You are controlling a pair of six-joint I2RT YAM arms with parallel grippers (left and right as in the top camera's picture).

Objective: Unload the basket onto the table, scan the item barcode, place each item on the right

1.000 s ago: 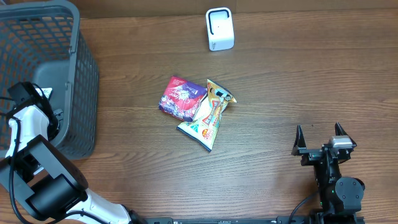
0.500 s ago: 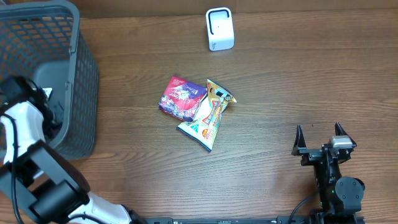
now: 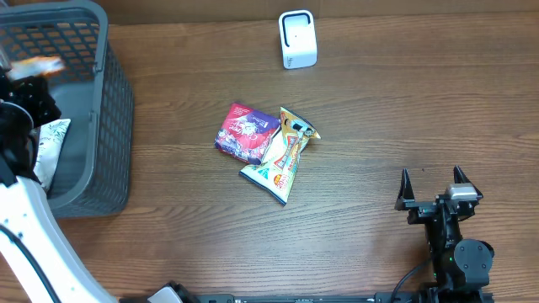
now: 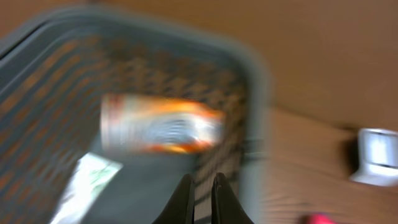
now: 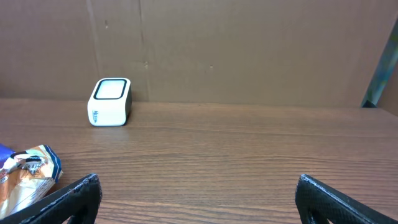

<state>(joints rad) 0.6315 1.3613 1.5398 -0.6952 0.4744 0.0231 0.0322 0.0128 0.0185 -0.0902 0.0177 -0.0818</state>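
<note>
A blurred orange-and-white packet [image 4: 160,123] shows over the grey basket [image 4: 252,93], just beyond my left gripper [image 4: 203,182]. That gripper's fingers stand together with nothing visible between the tips. From above, the same packet [image 3: 39,65] lies at the tip of the left gripper [image 3: 27,86], above the basket [image 3: 101,109]; contact cannot be told. The white scanner [image 3: 297,39] stands at the table's back. A purple packet [image 3: 245,132] and a yellow packet [image 3: 286,154] lie mid-table. My right gripper [image 3: 432,187] rests open and empty at the front right.
A white packet [image 3: 50,143] lies on the basket floor, seen also as the white packet [image 4: 87,186] by the left wrist. The right wrist sees the scanner [image 5: 109,101] at far left, a packet's edge [image 5: 28,171] at the left, and a cardboard wall behind the table.
My left arm has risen out of the basket toward the back, its jaws closing fully. The orange-and-white packet now shows at its tip. The right arm has not moved.
</note>
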